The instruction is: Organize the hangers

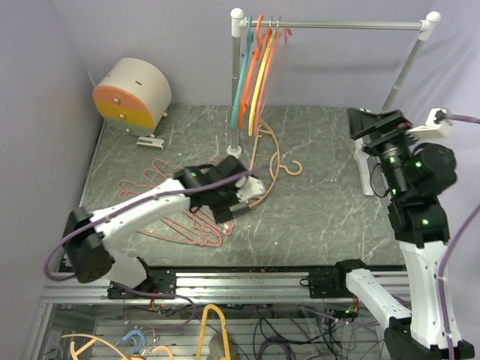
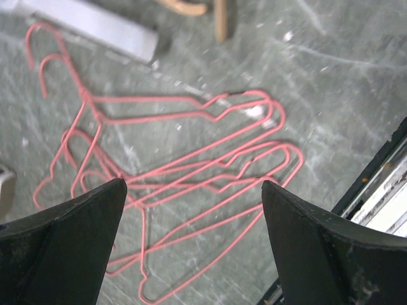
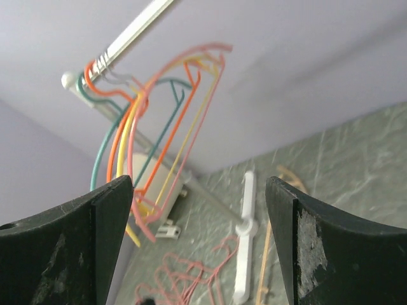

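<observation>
The silver rail [image 1: 345, 25] stands at the back of the table [image 1: 322, 217]. At its left end, tight against the left post, the plastic hangers [image 1: 255, 75] in teal, orange, yellow and pink are hooked on. They hang straight down, their flat sides set crosswise to the rail. A peach hanger [image 1: 264, 161] lies flat by the foot of that post; its long axis runs forward from the rail and its hook curls to the right. In front of the post and to its left, the pink wire hangers [image 1: 169, 206] lie in an overlapping pile, hooks turned toward the back. The left gripper [image 1: 241, 201] hangs over the pile's edge nearest the post, jaws spread wide, holding nothing. The right gripper [image 3: 197, 184] is raised below the rail's right end, jaws apart and empty, facing the hung hangers.
</observation>
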Robot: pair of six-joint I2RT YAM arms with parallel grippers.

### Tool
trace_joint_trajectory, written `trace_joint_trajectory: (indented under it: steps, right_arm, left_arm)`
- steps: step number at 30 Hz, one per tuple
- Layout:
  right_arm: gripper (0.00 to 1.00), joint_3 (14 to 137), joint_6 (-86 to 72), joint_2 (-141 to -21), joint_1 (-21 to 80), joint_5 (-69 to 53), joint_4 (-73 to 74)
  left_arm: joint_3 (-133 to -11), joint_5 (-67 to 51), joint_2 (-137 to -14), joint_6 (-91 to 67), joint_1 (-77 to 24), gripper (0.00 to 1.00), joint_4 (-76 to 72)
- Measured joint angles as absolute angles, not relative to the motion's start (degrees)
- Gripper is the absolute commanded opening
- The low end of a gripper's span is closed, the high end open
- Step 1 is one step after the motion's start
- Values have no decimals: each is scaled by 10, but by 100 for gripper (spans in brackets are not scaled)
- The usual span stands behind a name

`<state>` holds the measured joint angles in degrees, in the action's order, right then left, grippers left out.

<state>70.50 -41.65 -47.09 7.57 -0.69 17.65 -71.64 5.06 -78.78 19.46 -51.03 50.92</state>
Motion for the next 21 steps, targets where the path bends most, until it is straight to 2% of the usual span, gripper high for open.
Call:
trace_joint_trajectory:
  steps: [5,8,12,21]
  right_arm:
    - [85,778,-372,-446,76,69,236]
    - [85,786,-357,-434,76,91,262]
    - [85,786,-347,-429,76,106,295]
    - [85,783,-337,-410,76,123,336]
  left_arm:
    - [-717,117,-882,190,-630,99,458]
    - [-718,137,-917,190,-662,99,420]
    - [-760,152,-981,181,-657,99,381]
    - [-955,139,-1166,139,-624,99,334]
